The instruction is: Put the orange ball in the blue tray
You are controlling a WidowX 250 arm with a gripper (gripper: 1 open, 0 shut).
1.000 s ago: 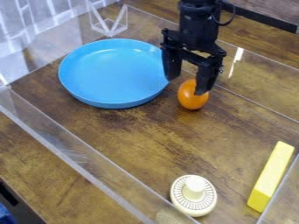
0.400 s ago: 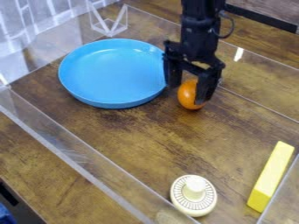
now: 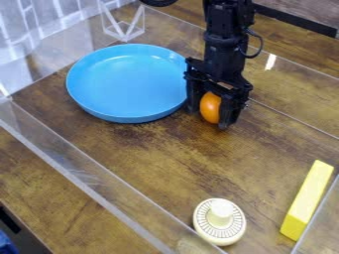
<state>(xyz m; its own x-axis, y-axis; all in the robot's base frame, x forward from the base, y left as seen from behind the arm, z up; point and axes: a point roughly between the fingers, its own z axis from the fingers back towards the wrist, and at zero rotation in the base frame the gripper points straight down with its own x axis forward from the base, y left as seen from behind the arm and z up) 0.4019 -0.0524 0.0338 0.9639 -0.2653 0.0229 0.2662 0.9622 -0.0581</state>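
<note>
The orange ball (image 3: 211, 106) sits on the wooden table just right of the blue tray (image 3: 126, 81), close to its rim. My black gripper (image 3: 215, 109) has come down over the ball, with one finger on each side of it. The fingers (image 3: 233, 104) stand close around the ball, low at table level. I cannot tell if they press on it. The tray is empty.
A yellow rectangular block (image 3: 307, 201) lies at the right front. A cream ridged disc (image 3: 220, 220) sits at the front. Clear plastic walls (image 3: 79, 164) border the table on the left and front.
The gripper has come down and shifted slightly left over the ball, so its fingers now straddle the ball. The ball has barely moved.
</note>
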